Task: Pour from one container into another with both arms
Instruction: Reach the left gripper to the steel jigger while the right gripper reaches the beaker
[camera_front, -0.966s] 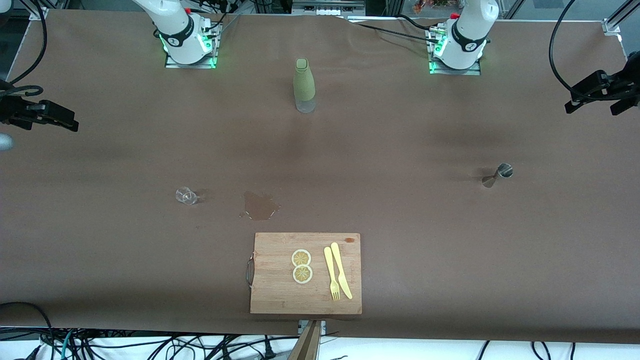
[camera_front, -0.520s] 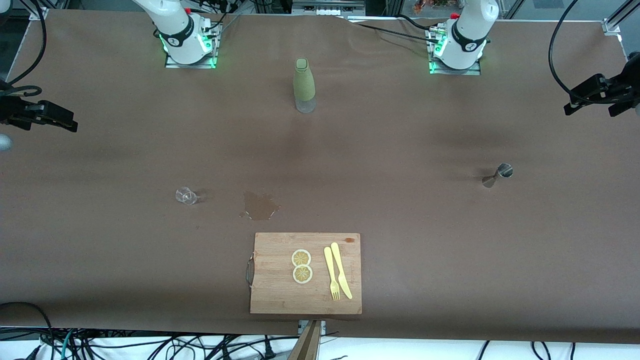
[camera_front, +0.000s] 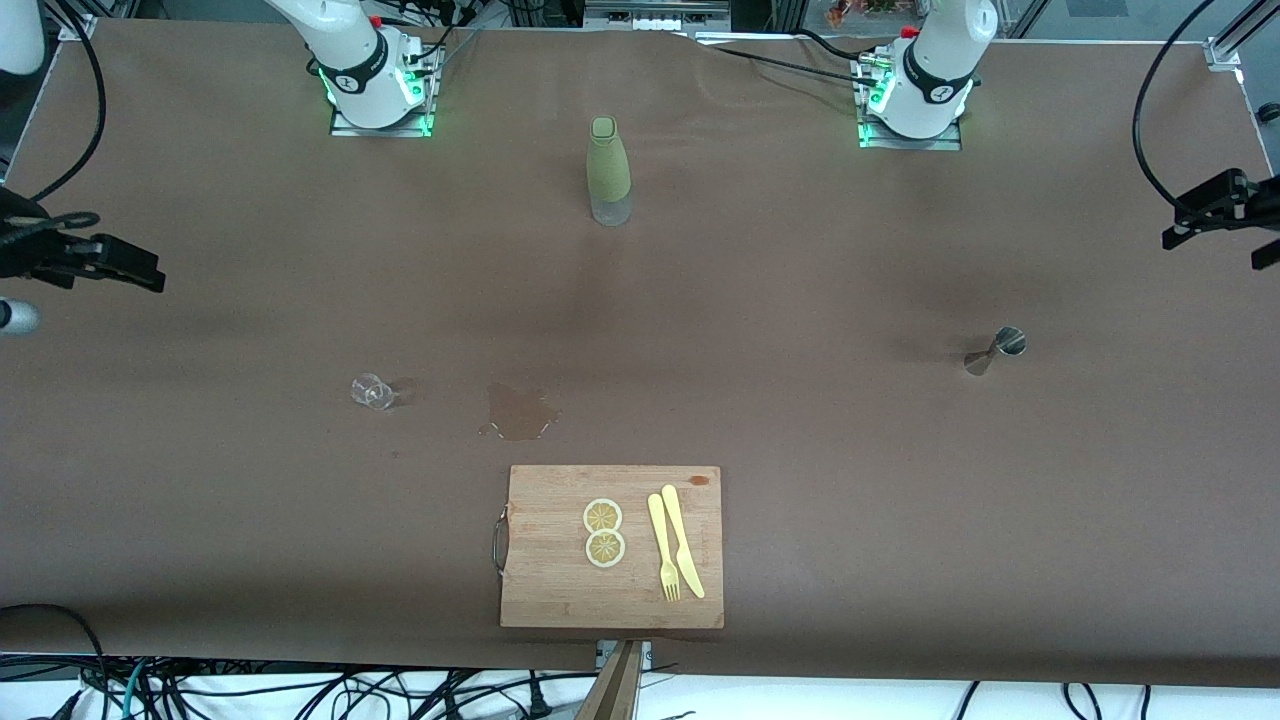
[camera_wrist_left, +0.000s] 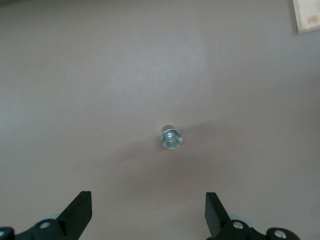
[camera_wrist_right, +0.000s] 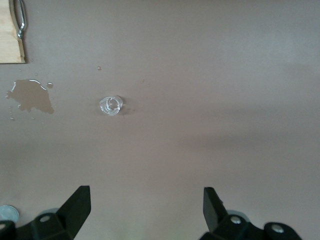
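Observation:
The silver jigger (camera_front: 996, 350) stands on the brown table toward the left arm's end; from above it shows as a small metal ring (camera_wrist_left: 171, 138). The clear glass cup (camera_front: 371, 391) stands toward the right arm's end and also shows in the right wrist view (camera_wrist_right: 111, 105). My left gripper (camera_wrist_left: 148, 200) hangs high over the table, open and empty, with the jigger well below it. My right gripper (camera_wrist_right: 146, 195) is also high, open and empty, with the cup far below. In the front view both black hands show at the table's ends, left (camera_front: 1215, 210) and right (camera_front: 100, 262).
An olive-green bottle (camera_front: 608, 172) stands between the two arm bases. A wet spill (camera_front: 520, 412) lies beside the cup. A wooden cutting board (camera_front: 560, 590) nearest the front camera carries two lemon slices (camera_front: 604, 532) and a yellow fork and knife (camera_front: 675, 545).
Both hands have drifted lower in the front view, the left one also outward toward its end of the table. Nothing on the table has moved.

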